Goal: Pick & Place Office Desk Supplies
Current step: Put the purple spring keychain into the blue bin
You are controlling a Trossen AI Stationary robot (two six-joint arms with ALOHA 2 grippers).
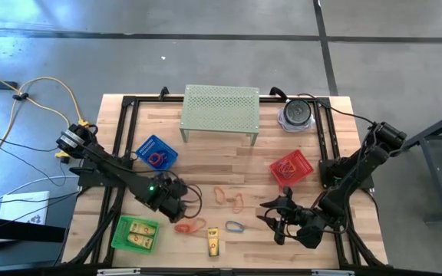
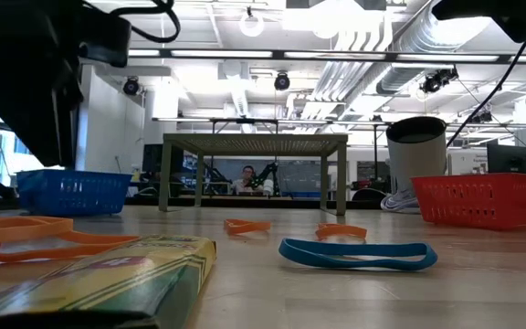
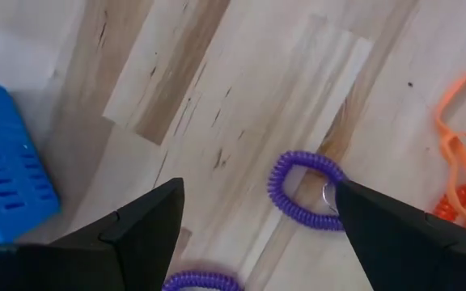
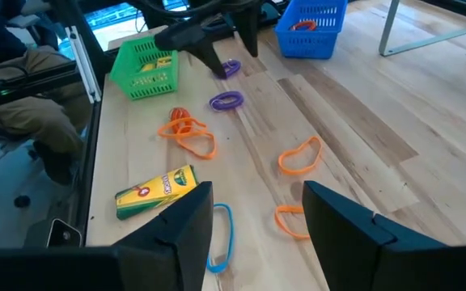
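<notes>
Left gripper (image 1: 176, 205) jaws spread above purple coil (image 3: 304, 190), right gripper (image 1: 276, 221) jaws seemingly spread, empty

Loops (image 1: 229, 198) between two baskets (image 1: 156, 152)

Loose coloured loops (image 4: 298, 156), seemingly flat, mid-table.

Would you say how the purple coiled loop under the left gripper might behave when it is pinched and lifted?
The purple coiled loop looks thin and springy, so it will probably stretch and sag. Lying flat on the table, it may slip between the open left gripper fingers.
</notes>
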